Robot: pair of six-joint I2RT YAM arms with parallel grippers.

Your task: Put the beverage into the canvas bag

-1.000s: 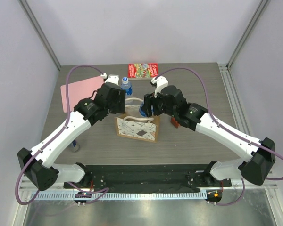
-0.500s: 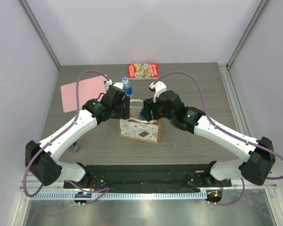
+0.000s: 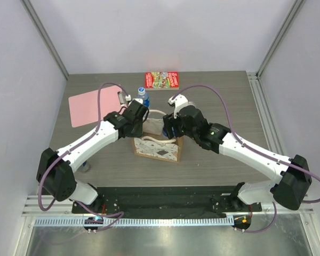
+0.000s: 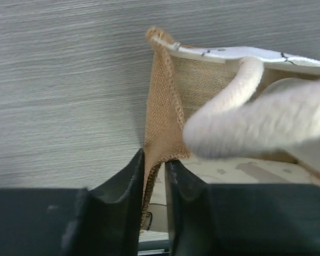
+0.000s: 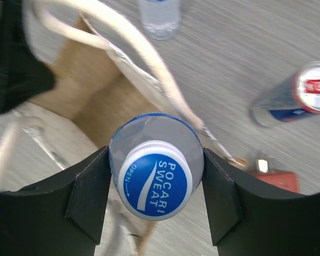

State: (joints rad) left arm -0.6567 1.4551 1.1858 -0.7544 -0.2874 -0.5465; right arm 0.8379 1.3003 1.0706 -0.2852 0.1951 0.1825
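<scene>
The canvas bag (image 3: 157, 148) stands upright mid-table, cream with tan edges and white rope handles. My left gripper (image 3: 140, 120) is at its left top corner. In the left wrist view the left gripper (image 4: 154, 160) is shut on the bag's tan side edge (image 4: 162, 106), with a rope handle (image 4: 245, 125) blurred in front. My right gripper (image 5: 156, 165) is shut on the beverage (image 5: 156, 184), a clear bottle with a blue Pocari Sweat cap. It holds the bottle upright over the bag's right rim. From above, the right gripper (image 3: 168, 127) hides most of the bottle.
A second clear bottle (image 3: 142, 97) stands just behind the bag. A red-topped can (image 5: 296, 96) lies right of the bag, near a small red item (image 5: 274, 180). A pink sheet (image 3: 90, 106) lies far left and a red packet (image 3: 161, 80) at the back edge.
My left gripper has moved down to the bag's left corner and closed on its edge. My right gripper, still holding the bottle, has shifted slightly toward the bag's opening.
</scene>
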